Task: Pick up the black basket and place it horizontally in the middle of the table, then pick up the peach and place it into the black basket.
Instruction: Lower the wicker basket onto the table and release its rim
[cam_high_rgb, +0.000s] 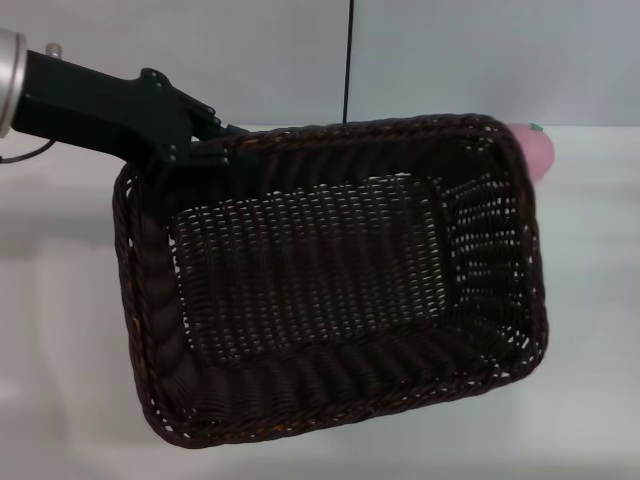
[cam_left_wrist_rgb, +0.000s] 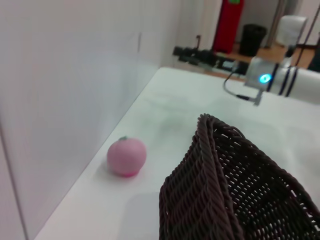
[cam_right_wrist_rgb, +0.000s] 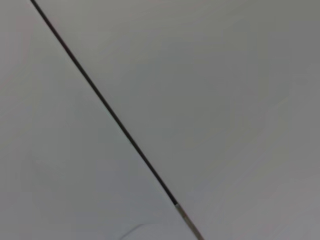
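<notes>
- Head view: the black basket (cam_high_rgb: 330, 285) fills most of the frame and hides only part of the pink peach (cam_high_rgb: 537, 150) behind its far right corner.
- The left hand (cam_high_rgb: 195, 135) meets the braided rim at the far left corner; its dark fingers blend into the weave, but it pinches the rim.
- Left wrist view: the whole peach (cam_left_wrist_rgb: 127, 156) sits on the white worktop (cam_left_wrist_rgb: 170, 115) close to the wall, just beside the basket's raised corner (cam_left_wrist_rgb: 210, 185), apart from it.
- That view also catches the other arm (cam_left_wrist_rgb: 280, 80) farther off.
- Right wrist view: only a blank surface and a thin dark line (cam_right_wrist_rgb: 107, 107); the right hand is unseen.
</notes>
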